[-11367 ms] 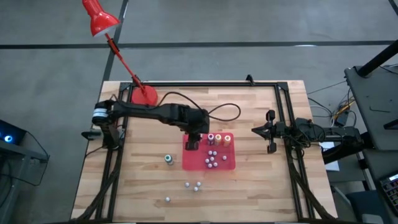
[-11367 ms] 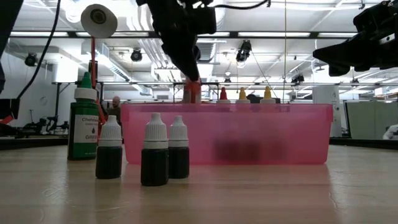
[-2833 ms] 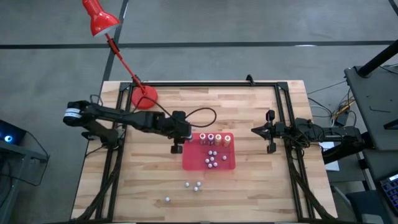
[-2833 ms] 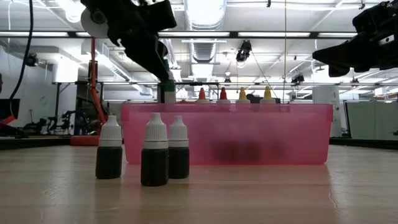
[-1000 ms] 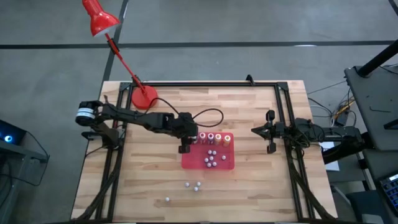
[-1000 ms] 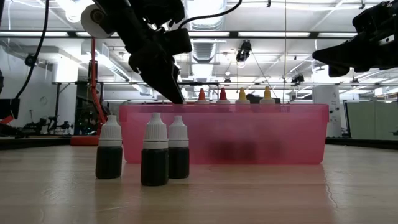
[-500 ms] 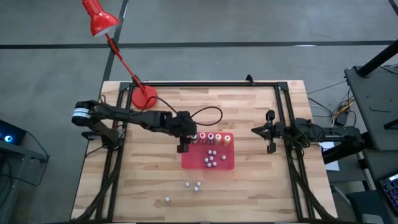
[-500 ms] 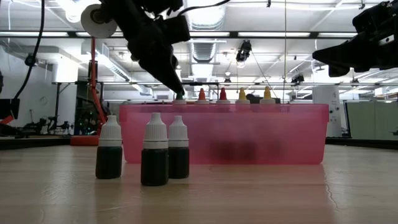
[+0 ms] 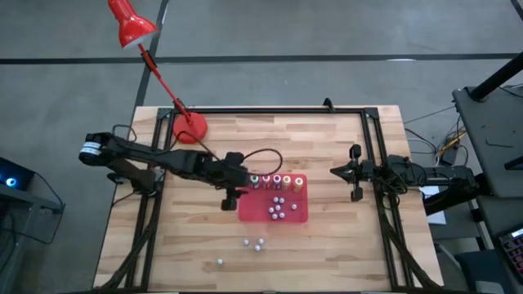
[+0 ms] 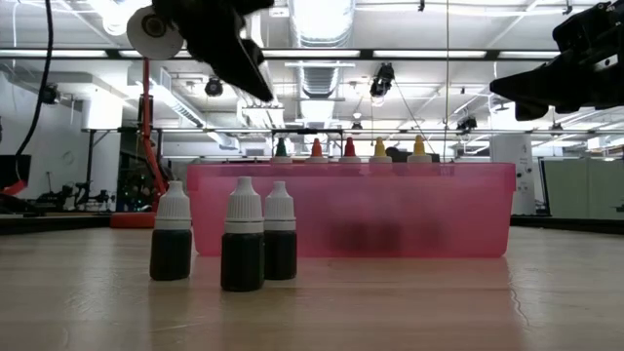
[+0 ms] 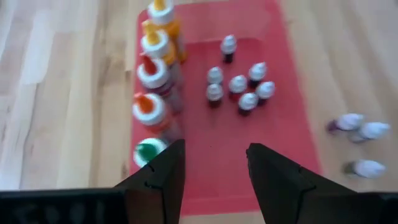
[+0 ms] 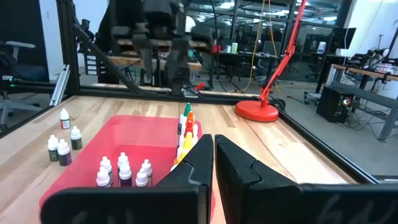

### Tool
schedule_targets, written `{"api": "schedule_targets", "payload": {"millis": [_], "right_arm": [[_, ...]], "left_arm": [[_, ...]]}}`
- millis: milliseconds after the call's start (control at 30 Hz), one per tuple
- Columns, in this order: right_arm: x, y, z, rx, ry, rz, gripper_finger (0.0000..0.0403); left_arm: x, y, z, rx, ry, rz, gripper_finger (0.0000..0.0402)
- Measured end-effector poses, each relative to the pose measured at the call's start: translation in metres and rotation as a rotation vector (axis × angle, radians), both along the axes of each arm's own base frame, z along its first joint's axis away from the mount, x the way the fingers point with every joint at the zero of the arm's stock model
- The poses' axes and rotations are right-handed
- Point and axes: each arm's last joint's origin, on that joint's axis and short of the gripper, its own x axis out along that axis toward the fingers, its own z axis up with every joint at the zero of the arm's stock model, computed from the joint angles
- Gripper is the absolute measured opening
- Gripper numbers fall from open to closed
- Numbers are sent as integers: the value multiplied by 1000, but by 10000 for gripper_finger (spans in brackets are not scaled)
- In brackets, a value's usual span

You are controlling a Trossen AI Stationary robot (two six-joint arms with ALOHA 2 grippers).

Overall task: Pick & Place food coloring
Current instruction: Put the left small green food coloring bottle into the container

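Note:
Five food coloring bottles stand upright in a row along the far side of the red tray [image 9: 249, 214]. The green one [image 9: 255, 181] is at the left end, then orange, red and two yellow-orange [image 9: 299, 181]. In the left wrist view the green bottle [image 11: 149, 152] shows just beyond my fingers. In the low view their tips [image 10: 281, 148] rise above the tray wall [image 10: 439, 210]. My left gripper [image 9: 230, 198] [image 11: 214, 177] is open, above and left of the tray, touching nothing. My right gripper [image 9: 355, 181] [image 12: 213, 163] is shut, waiting at the table's right.
Several small dark bottles with whitish caps [image 9: 278, 209] stand in the tray's middle. Four more [image 9: 253, 243] stand on the wood nearer the near edge, three of them close in the low view [image 10: 242, 249]. A red lamp base [image 9: 189, 126] sits at the far left. Black frame rails [image 9: 372, 147] border the table.
My left gripper has risen from the far-left corner of the tray and drawn back toward the table's left. The green bottle that was under its fingertips now stands free at the left end of the row.

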Motion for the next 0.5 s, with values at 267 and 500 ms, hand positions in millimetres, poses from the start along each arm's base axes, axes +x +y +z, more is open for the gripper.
{"api": "schedule_targets", "payload": {"millis": [267, 500], "right_arm": [[0, 0, 0, 0, 0, 1, 9], [0, 0, 0, 0, 0, 1, 9]], "left_arm": [[-26, -25, 10, -10, 56, -84, 145], [-39, -50, 6, 8, 74, -198, 145]]}}
